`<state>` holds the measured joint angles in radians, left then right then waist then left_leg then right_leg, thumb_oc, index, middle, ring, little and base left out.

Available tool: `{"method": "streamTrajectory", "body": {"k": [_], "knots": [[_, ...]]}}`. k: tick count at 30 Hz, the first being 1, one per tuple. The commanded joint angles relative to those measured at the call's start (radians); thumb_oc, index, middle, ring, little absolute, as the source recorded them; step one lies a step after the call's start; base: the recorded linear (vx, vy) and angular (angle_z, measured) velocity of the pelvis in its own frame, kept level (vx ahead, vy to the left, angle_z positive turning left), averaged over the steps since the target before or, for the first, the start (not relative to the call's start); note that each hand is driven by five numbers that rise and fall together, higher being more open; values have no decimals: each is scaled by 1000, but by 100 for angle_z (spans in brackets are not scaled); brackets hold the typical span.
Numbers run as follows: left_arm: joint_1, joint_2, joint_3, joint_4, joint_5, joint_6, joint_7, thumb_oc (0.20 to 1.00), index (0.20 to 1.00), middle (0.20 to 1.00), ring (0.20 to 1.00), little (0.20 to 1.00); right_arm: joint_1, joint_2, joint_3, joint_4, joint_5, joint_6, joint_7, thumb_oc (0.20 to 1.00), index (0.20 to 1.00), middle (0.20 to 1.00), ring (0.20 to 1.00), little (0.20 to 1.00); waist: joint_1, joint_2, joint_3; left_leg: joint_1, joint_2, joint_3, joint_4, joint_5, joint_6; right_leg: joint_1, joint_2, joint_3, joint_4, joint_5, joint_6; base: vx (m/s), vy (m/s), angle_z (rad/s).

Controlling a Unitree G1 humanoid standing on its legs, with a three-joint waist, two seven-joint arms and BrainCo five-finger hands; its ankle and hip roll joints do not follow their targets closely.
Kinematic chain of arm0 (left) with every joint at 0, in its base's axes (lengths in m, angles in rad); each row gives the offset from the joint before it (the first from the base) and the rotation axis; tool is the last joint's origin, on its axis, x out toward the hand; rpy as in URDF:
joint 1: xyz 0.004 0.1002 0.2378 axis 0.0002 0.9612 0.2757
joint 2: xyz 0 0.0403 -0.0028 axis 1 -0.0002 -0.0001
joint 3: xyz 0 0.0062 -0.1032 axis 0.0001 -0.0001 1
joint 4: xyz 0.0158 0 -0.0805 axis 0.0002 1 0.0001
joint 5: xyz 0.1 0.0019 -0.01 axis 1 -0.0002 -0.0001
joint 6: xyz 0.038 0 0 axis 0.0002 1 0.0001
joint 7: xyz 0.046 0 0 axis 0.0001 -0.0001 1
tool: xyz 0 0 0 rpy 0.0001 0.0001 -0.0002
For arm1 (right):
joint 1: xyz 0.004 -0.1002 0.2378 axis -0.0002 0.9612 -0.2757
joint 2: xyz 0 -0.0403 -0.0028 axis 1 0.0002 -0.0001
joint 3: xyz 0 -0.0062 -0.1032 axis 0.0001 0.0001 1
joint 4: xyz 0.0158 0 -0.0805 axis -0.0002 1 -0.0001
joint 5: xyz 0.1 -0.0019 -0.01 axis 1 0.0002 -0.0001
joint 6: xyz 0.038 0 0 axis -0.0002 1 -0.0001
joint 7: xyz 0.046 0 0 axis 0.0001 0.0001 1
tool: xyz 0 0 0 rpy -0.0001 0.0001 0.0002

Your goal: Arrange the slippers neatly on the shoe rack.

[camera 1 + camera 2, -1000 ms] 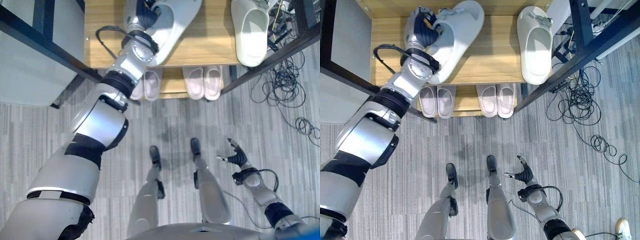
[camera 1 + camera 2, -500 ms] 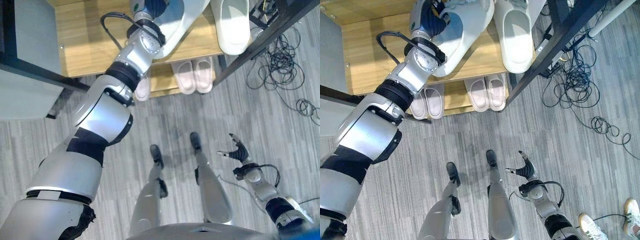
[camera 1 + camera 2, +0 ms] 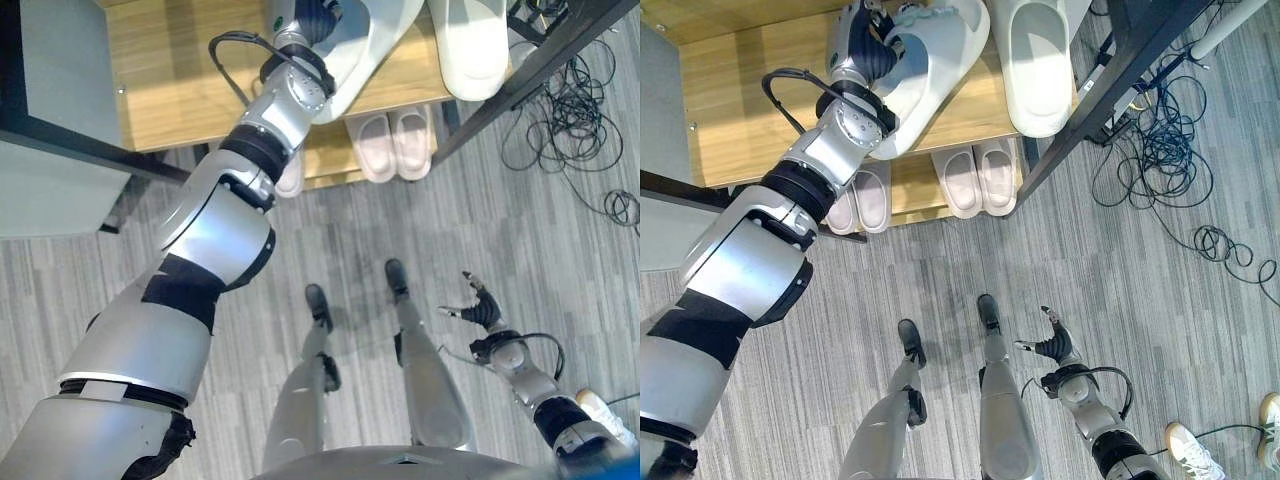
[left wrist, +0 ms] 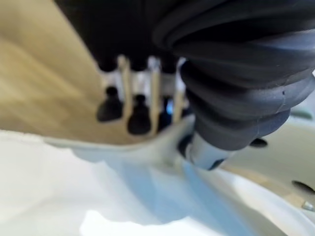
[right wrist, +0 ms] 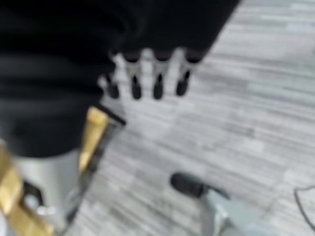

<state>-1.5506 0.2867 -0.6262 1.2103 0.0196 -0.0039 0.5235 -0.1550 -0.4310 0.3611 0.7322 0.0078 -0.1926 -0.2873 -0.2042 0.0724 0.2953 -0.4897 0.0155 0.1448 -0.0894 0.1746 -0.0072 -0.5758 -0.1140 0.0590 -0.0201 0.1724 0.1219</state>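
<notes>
Slippers are sitting on the wooden shoe rack [image 3: 750,110]: on its top shelf, a pale slipper [image 3: 930,70] is lying at a slant with the left hand [image 3: 865,45] gripping its rim, fingers [image 4: 139,118] curling over the edge. Just beside it a second pale slipper [image 3: 1038,60] is lying straight. Two pinkish pairs [image 3: 975,178] are resting on the lower shelf. Well away from the rack, the right hand [image 3: 1055,345] is hanging over the floor with fingers loosely spread.

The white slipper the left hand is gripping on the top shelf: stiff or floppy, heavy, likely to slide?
The white slipper keeps its moulded shape while the left hand grips one edge, so probably fairly stiff foam. One hand manages it, so likely light for its bulk. On the smooth wooden shelf it would probably slide when pushed rather than tip.
</notes>
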Motion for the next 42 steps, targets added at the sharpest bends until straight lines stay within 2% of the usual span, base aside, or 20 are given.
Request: {"method": "streamTrajectory", "body": {"k": [1, 2, 4, 5, 7, 8, 9, 10, 11, 17, 18, 25, 31, 42], "knots": [[-186, 15, 58, 82, 7, -29, 26, 200, 200, 200, 200, 200, -17, -22, -31, 18, 20, -33, -18, 1000, 1000, 1000, 1000, 1000, -6, -14, 36, 7, 2, -108, 2, -69, -81, 45, -55, -73, -26, -34, 77, 0, 0, 0], [-194, 18, 63, 93, 1, -28, 30, 347, 347, 347, 347, 347, -21, -22, -27, 23, 19, -34, -20, 1000, 1000, 1000, 1000, 1000, -7, -13, 36, 6, 0, -107, 2, -71, -81, 44, -54, -71, -25, -34, 76, 0, 0, 0], [-203, 23, 55, 95, 13, -23, 38, 278, 278, 278, 278, 278, -23, -25, -27, 26, 19, -36, -19, 1000, 1000, 1000, 1000, 1000, -7, -13, 35, 6, 0, -107, 2, -71, -81, 42, -54, -71, -25, -34, 76, 0, 0, 0], [-213, 28, 45, 93, 28, -19, 46, 200, 200, 200, 200, 200, -23, -27, -26, 28, 19, -39, -19, 1000, 1000, 1000, 1000, 1000, -8, -12, 34, 5, -1, -106, 2, -72, -81, 41, -54, -72, -25, -34, 76, 0, 0, 0], [-218, 36, 46, 89, 26, -21, 47, 200, 200, 200, 200, 200, -20, -30, -24, 27, 20, -45, -18, 1000, 1000, 1000, 1000, 1000, -10, -13, 32, 6, -1, -104, 2, -72, -81, 41, -54, -70, -23, -34, 76, 0, 0, 0], [-222, 36, 41, 86, 33, -20, 50, 398, 398, 398, 398, 398, -19, -32, -25, 28, 21, -45, -17, 1000, 1000, 1000, 1000, 1000, -10, -13, 31, 7, 0, -104, 2, -72, -81, 41, -54, -69, -22, -35, 76, 0, 0, 0], [-221, 34, 44, 77, 29, -22, 51, 545, 545, 545, 545, 545, -18, -30, -25, 28, 23, -46, -15, 1000, 1000, 1000, 1000, 1000, -10, -13, 30, 9, 0, -104, 2, -73, -81, 43, -54, -69, -21, -36, 76, 0, 0, 0], [-217, 29, 57, 66, 11, -29, 55, 856, 856, 856, 856, 856, -17, -29, -24, 29, 27, -46, -14, 1000, 1000, 1000, 1000, 1000, -10, -13, 29, 11, 1, -104, 2, -72, -82, 44, -54, -70, -20, -37, 76, 0, 0, 0], [-213, 24, 60, 52, 4, -35, 56, 1000, 1000, 1000, 1000, 1000, -18, -28, -22, 34, 28, -44, -12, 1000, 1000, 1000, 1000, 1000, -10, -13, 27, 13, 2, -104, 2, -73, -82, 46, -54, -71, -20, -38, 76, 0, 0, 0], [-188, 4, 76, -4, -52, -67, 46, 1000, 1000, 1000, 1000, 1000, -25, -24, -14, 59, 39, -34, 2, 1000, 1000, 1000, 1000, 1000, -6, -15, 17, 29, 3, -100, 2, -74, -82, 59, -52, -72, -15, -46, 73, -8, 1, 0], [-164, -8, 102, -10, -117, -86, 21, 1000, 1000, 1000, 1000, 1000, -39, -19, -9, 79, 40, -23, 6, 1000, 1000, 1000, 1000, 1000, -3, -13, 13, 37, 0, -98, 2, -76, -79, 64, -54, -70, -11, -48, 72, -37, 7, 1], [-141, 1, 120, -16, -161, -99, -4, 1000, 1000, 1000, 1000, 1000, -37, -12, -9, 99, 36, -11, 6, 1000, 1000, 1000, 1000, 1000, 1, -7, 8, 41, -4, -93, 4, -76, -76, 67, -58, -68, -15, -42, 73, -6, 1, 0], [-73, 96, 119, -44, -151, -109, -27, 1000, 1000, 1000, 1000, 1000, -42, -1, -23, 124, 37, 0, 7, 1000, 1000, 1000, 1000, 1000, 24, 4, 8, 42, -8, -97, 15, -75, -73, 74, -61, -69, -10, -44, 70, -5, -1, 0], [103, 150, 145, -62, -128, -112, -90, 1000, 1000, 1000, 1000, 1000, -63, 19, -29, 158, 38, 19, 2, 1000, 1000, 1000, 1000, 1000, 53, 5, 16, 30, -11, -110, 43, -81, -73, 80, -66, -86, -2, -48, 66, -10, 0, 3]]}}
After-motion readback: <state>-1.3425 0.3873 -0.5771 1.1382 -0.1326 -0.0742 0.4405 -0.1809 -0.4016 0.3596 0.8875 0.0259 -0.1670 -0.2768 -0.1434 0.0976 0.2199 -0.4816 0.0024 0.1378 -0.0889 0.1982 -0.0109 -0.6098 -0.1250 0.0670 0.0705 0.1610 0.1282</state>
